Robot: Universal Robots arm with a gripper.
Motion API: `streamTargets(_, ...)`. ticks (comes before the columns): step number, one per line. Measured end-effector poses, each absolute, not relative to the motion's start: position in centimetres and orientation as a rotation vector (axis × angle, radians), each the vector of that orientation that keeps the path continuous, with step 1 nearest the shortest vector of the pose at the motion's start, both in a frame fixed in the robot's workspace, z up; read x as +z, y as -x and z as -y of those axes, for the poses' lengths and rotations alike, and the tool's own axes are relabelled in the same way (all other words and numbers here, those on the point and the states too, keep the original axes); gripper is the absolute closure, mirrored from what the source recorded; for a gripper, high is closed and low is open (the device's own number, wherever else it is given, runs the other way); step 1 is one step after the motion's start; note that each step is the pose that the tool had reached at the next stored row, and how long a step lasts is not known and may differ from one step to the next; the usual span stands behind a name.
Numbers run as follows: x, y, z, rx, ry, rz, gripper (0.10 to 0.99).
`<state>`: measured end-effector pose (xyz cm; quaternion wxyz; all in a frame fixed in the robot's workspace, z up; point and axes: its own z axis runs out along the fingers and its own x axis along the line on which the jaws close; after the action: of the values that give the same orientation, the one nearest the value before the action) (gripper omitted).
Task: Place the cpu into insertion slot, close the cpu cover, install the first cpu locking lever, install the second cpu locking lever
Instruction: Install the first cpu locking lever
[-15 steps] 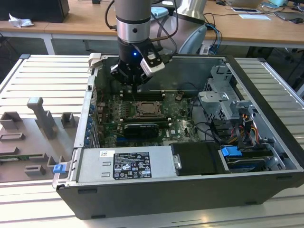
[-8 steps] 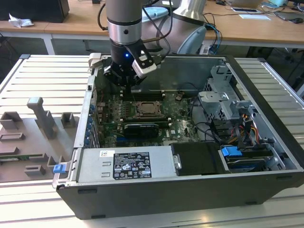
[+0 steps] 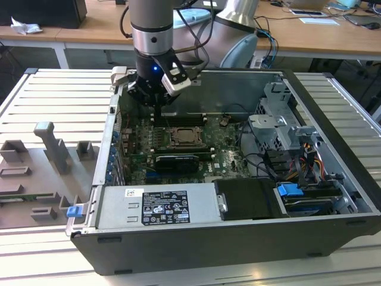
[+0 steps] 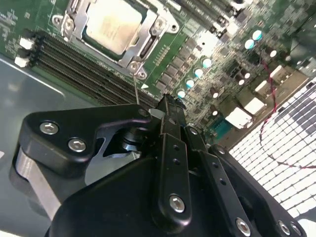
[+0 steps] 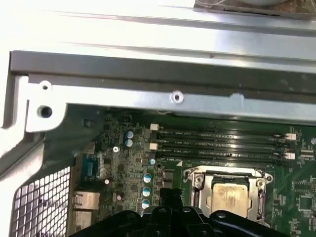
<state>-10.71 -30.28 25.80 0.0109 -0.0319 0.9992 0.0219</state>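
On the exterior view's left, grey moulded fixtures (image 3: 47, 161) of blocky, matte shape stand on the ribbed pale metal worktop (image 3: 53, 95). Next comes the open computer case (image 3: 238, 238), a dark box with sheet-metal walls, and along its near edge a silver rectangular power supply (image 3: 158, 205) with a printed label.

The arm (image 3: 152, 27), a smooth silver and black cylinder, comes down over the case's far left part. Its black hand (image 3: 153, 101) hangs above the green board (image 3: 223, 155), empty, and in the second wrist view the hand (image 4: 168, 106) has its two black, screw-studded fingers (image 4: 170, 148) pressed together, clenched on nothing.

Just beside the hand, toward the near side of the case in the exterior view, lies the slot (image 3: 184, 137), a square black frame with metal edging. The cpu (image 4: 111, 22) already sits in it, a flat pale square with a dull brushed top; in the first wrist view the cpu (image 5: 228, 196) lies close past the fingertips. The cover (image 4: 148, 37), a shiny silver frame with a square window, lies flat around the cpu. Long black memory slots (image 5: 222, 143) run in parallel beyond the socket.

Further right of the hand are a grey metal drive cage (image 3: 280, 125), bundled coloured cables (image 3: 309, 161) and a blue plastic tab (image 3: 290, 190).
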Motion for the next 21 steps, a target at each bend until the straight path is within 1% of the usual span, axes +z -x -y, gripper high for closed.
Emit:
streamTargets(5,25.7,10.7,29.4,0.069,0.1,-3.117,0.98)
streamTargets(21,25.6,9.6,29.4,0.07,0.1,-3.117,0.98)
